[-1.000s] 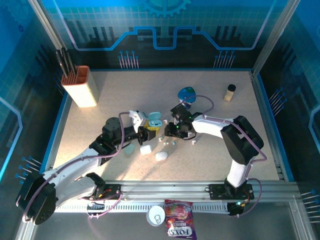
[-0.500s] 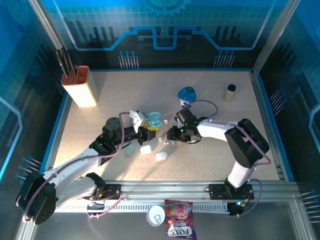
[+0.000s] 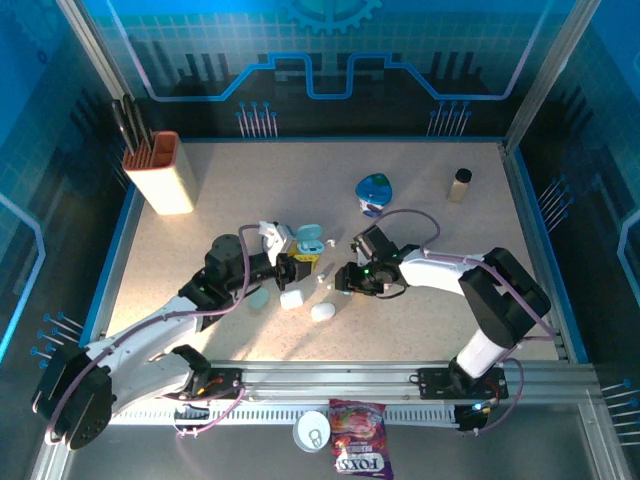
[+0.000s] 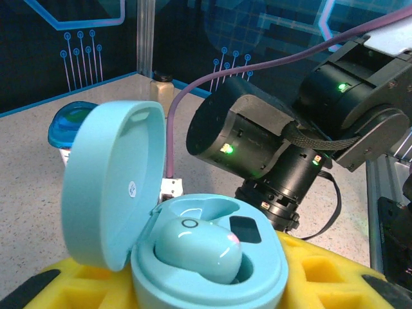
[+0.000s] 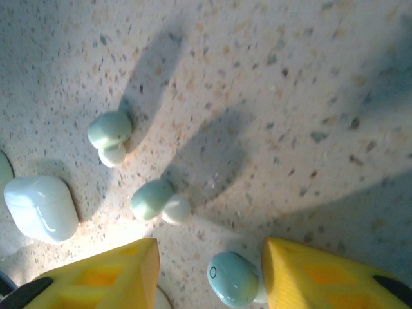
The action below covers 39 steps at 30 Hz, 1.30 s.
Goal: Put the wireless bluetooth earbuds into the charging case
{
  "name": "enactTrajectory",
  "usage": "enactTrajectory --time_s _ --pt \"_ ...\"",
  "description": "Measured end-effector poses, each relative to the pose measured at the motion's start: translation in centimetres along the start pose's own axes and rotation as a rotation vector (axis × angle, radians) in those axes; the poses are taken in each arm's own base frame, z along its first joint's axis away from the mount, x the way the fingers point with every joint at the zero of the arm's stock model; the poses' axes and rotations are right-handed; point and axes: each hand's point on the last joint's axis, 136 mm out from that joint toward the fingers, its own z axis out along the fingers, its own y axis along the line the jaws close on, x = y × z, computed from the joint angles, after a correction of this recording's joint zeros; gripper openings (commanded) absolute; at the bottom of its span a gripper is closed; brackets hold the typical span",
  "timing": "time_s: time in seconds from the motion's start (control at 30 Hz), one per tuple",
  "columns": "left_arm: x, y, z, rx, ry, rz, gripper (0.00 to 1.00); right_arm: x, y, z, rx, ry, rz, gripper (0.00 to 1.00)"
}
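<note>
Over the last second the right tool point(image 3: 343, 279) has moved level toward the front, just right of the open teal charging case point(image 3: 308, 240). Its forearm now lies nearer the front of the surface point(image 3: 430, 200). The left tool point(image 3: 296, 264) and the case have not shifted. The left tool is clamped on the case, which sits between its yellow pads point(image 4: 315, 270) with the lid up. One teal earbud point(image 4: 196, 248) is seated inside the case.

The right tool's fingers stand apart over the surface just right of the case. A loose teal earbud point(image 5: 233, 278) lies between them, hard by one finger, with a clear gap to the other. Two more pale earbuds point(image 5: 109, 132) lie just beyond the fingertips, near a white case point(image 5: 40, 207).
</note>
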Motion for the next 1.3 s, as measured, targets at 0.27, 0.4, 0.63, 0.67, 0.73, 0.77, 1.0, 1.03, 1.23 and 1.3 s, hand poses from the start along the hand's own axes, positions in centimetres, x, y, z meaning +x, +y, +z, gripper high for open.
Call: enactTrajectory --time_s 0.27,0.4,0.63,0.67,0.73,0.77,1.0,1.03,1.23,1.3 --pt "0.0 0.0 0.0 0.000 0.000 0.000 0.39 0.6 -0.4 -0.2 0.017 0.021 -0.015 0.48" --pt "0.1 0.0 0.0 -0.001 0.005 -0.001 0.39 0.6 -0.4 0.0 0.019 0.029 -0.033 0.46" --pt "0.1 0.0 -0.1 -0.001 0.006 0.002 0.39 0.6 -1.1 0.0 0.054 0.035 -0.036 0.31" --pt "0.1 0.0 -0.1 -0.001 0.006 0.001 0.39 0.5 -1.2 0.0 0.060 0.035 -0.035 0.28" --pt "0.1 0.0 -0.1 -0.001 0.006 0.002 0.39 0.5 -1.3 0.0 0.068 0.034 -0.033 0.25" --pt "0.1 -0.1 -0.1 0.000 0.006 0.002 0.39 0.5 -1.3 0.0 0.072 0.033 -0.033 0.24" --pt "0.0 -0.1 -0.2 -0.001 0.004 0.003 0.39 0.3 -1.9 -0.2 0.094 0.026 -0.021 0.19" --pt "0.0 -0.1 -0.2 -0.001 0.004 0.003 0.39 0.2 -1.9 -0.2 0.095 0.024 -0.021 0.19" --pt "0.0 -0.1 -0.2 -0.001 0.003 0.005 0.39 -0.5 -2.3 -1.3 0.120 -0.019 -0.015 0.18" --pt "0.0 -0.1 -0.1 -0.001 0.002 0.006 0.39 -1.1 -2.1 -2.1 0.107 -0.052 -0.012 0.19"
